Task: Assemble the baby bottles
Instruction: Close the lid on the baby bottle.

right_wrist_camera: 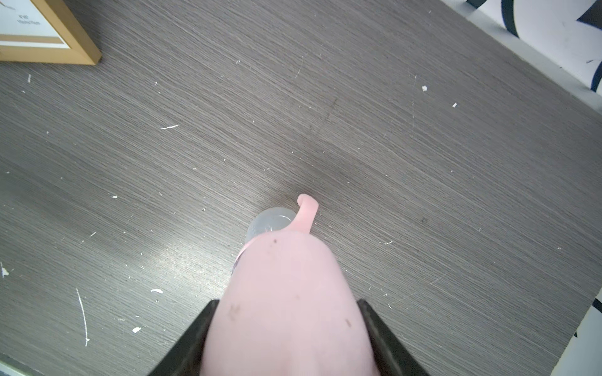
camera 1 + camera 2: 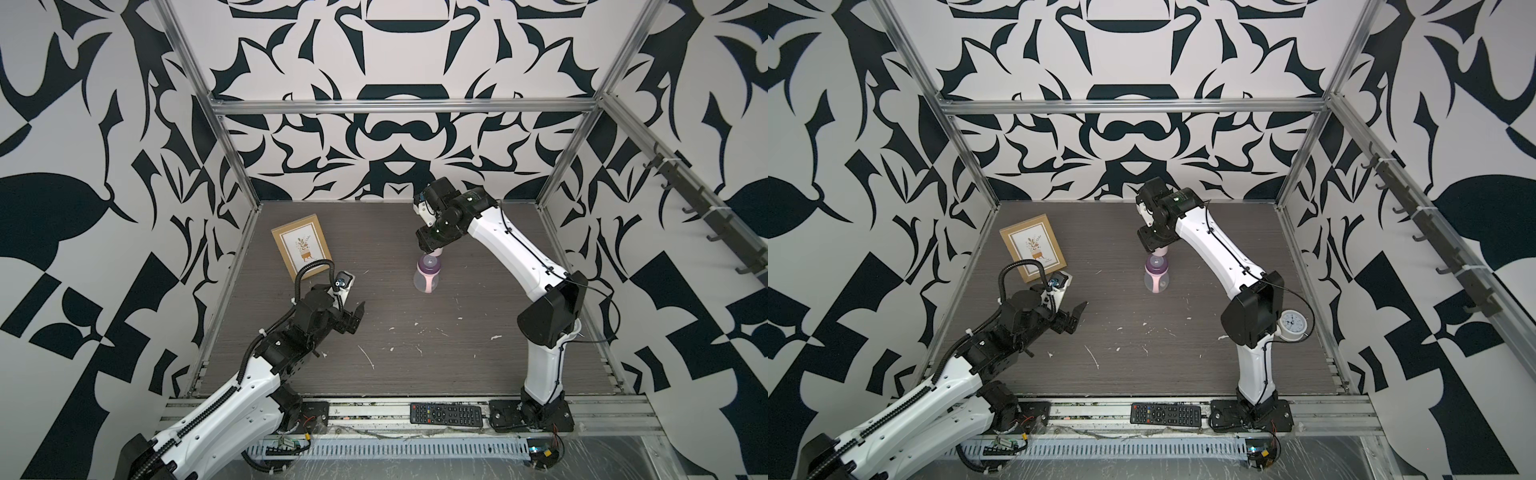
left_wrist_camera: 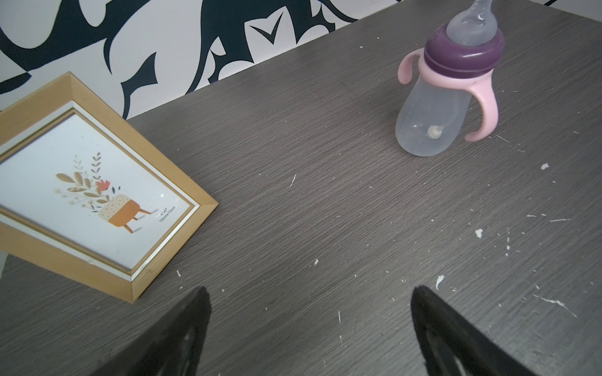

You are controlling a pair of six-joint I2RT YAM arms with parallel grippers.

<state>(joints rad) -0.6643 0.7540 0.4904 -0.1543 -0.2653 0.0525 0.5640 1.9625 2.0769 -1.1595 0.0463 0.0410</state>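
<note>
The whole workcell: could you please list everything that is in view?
baby bottle: one, translucent with purple collar and pink handles, upright mid-table.
dome cap: one, pink, held above the bottle.
picture frame: one, light wood, table's far left.
remote control: one, black, on front rail.
dial gauge: one, white, beside right arm.
table: one, grey wood grain.
left gripper: one, black, fingers apart, empty.
right gripper: one, black, fingers closed on dome cap.

One bottle (image 2: 426,278), cap (image 1: 286,309), frame (image 2: 301,246), remote (image 2: 446,414)
</note>
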